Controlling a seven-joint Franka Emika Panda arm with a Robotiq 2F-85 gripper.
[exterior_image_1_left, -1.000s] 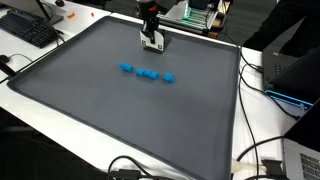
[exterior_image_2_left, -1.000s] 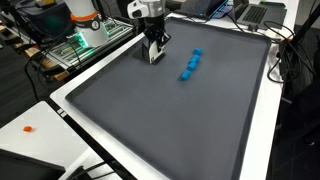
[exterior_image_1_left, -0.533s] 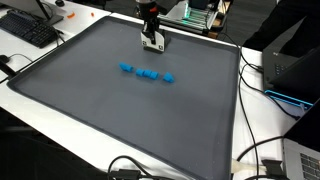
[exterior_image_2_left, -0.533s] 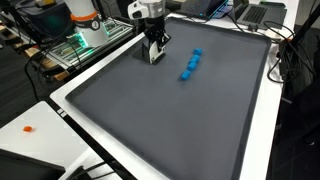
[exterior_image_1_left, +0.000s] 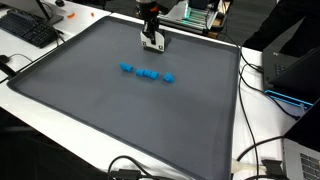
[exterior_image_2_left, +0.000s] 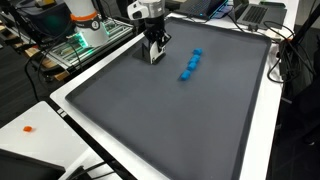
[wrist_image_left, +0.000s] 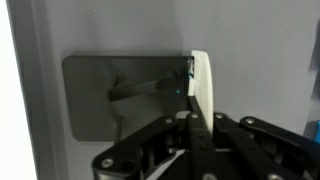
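Observation:
My gripper (exterior_image_1_left: 152, 40) hangs low over the far edge of the dark grey mat (exterior_image_1_left: 120, 110), seen in both exterior views (exterior_image_2_left: 153, 50). It is shut on a thin white flat piece (wrist_image_left: 202, 75), held upright between the fingers (wrist_image_left: 193, 112). The piece's lower end sits close to the mat; I cannot tell whether it touches. A row of small blue blocks (exterior_image_1_left: 147, 73) lies on the mat, apart from the gripper, and also shows in an exterior view (exterior_image_2_left: 189, 66).
A darker grey rectangular patch (wrist_image_left: 120, 95) lies on the mat under the gripper. A keyboard (exterior_image_1_left: 28, 30), cables (exterior_image_1_left: 255, 150) and a laptop (exterior_image_1_left: 300, 165) stand around the white table. A small orange item (exterior_image_2_left: 28, 128) lies on the table edge.

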